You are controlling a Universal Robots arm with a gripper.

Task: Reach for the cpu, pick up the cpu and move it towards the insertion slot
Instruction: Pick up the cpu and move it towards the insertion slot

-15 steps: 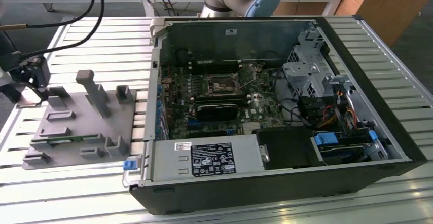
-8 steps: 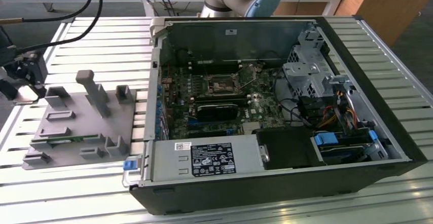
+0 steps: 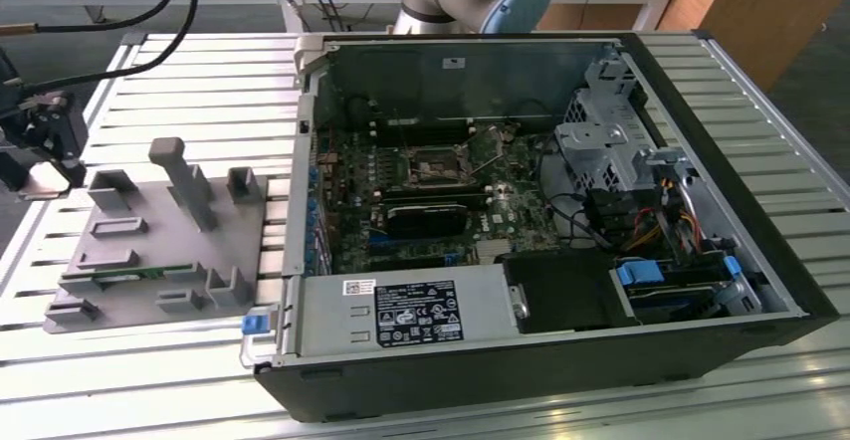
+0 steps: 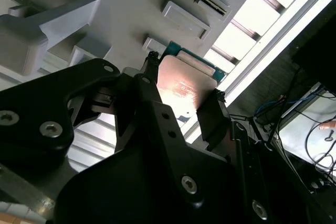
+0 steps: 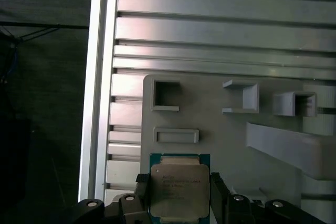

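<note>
Tool narrow, clamped on the cpu. In both wrist views its black fingers press two opposite edges of the chip. The cpu sits silvery top up with a green rim showing, square between the fingers of the tool. Grey fixture lies right behind the tool and the chip; can't tell if the cpu touches it or is clear of it. In the exterior view the tool is at the far edge of the grey fixture, over the slatted metal tabletop. Insertion slot is well apart from the tool, toward the exterior view's right, inside the open computer case on the motherboard. Thin green memory strip lies in the fixture, near the tool.
</note>
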